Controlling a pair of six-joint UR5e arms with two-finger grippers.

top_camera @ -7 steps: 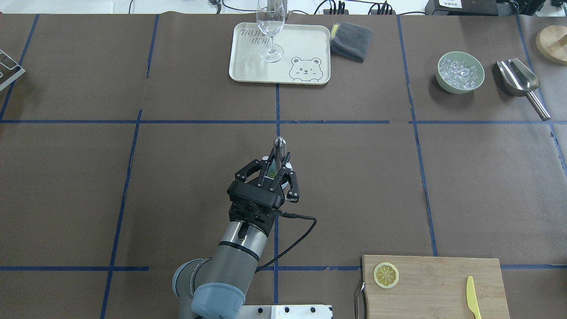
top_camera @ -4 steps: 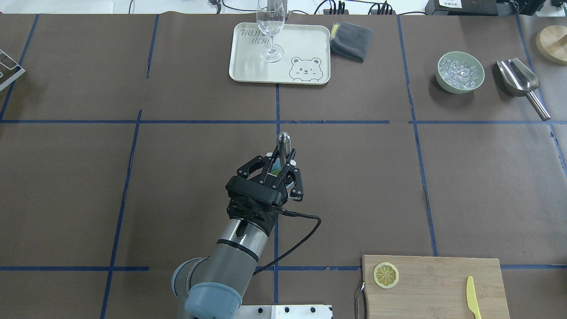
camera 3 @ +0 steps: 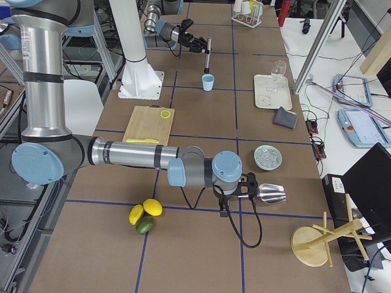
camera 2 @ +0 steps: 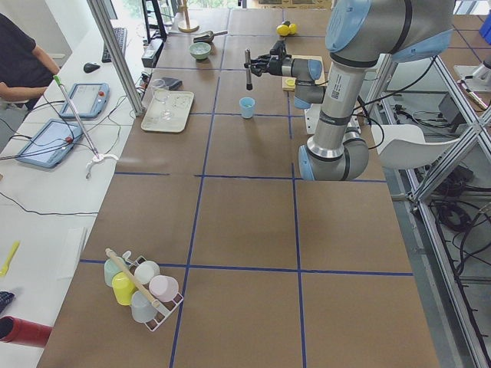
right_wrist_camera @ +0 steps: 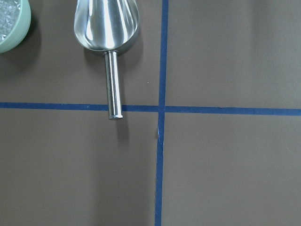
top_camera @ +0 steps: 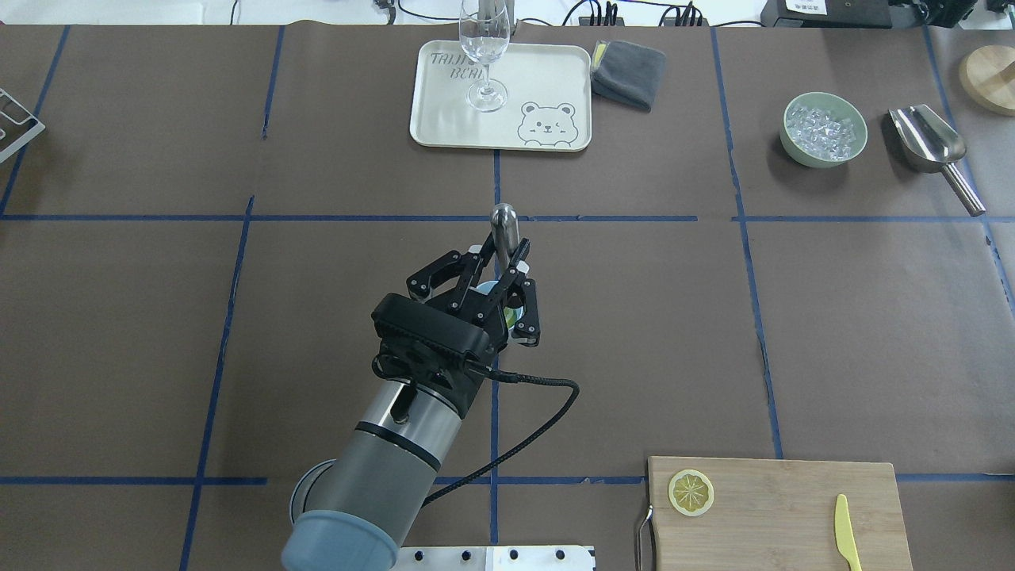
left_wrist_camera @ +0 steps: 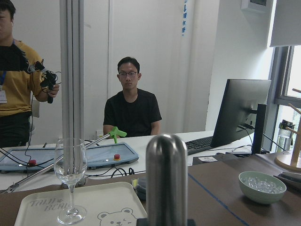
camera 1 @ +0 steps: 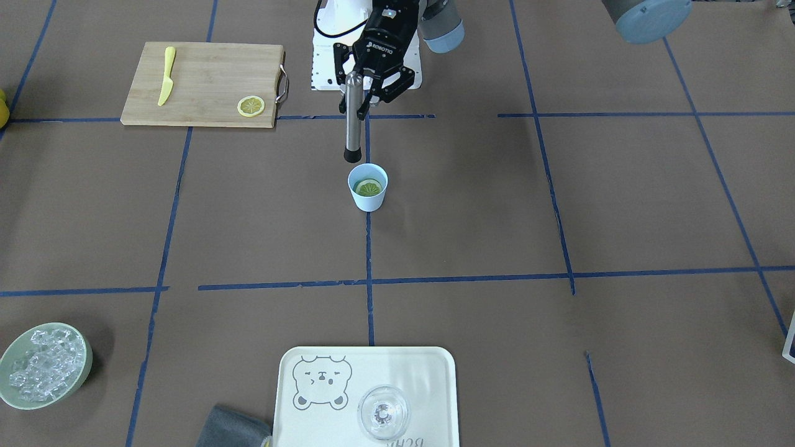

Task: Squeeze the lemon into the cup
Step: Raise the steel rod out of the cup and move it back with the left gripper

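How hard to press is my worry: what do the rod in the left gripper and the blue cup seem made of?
Rod: looks like brushed metal, probably stainless steel, from its grey sheen and bright highlights. Its black tip is dull, perhaps rubber or plastic. Cup: likely plastic, opaque light blue with matte, glint-free sides.

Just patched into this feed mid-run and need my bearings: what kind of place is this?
Probably a robotics lab staged as a drinks bench: a table gridded in blue tape, teach pendants on the side desk, an ice bowl and a stemmed glass.
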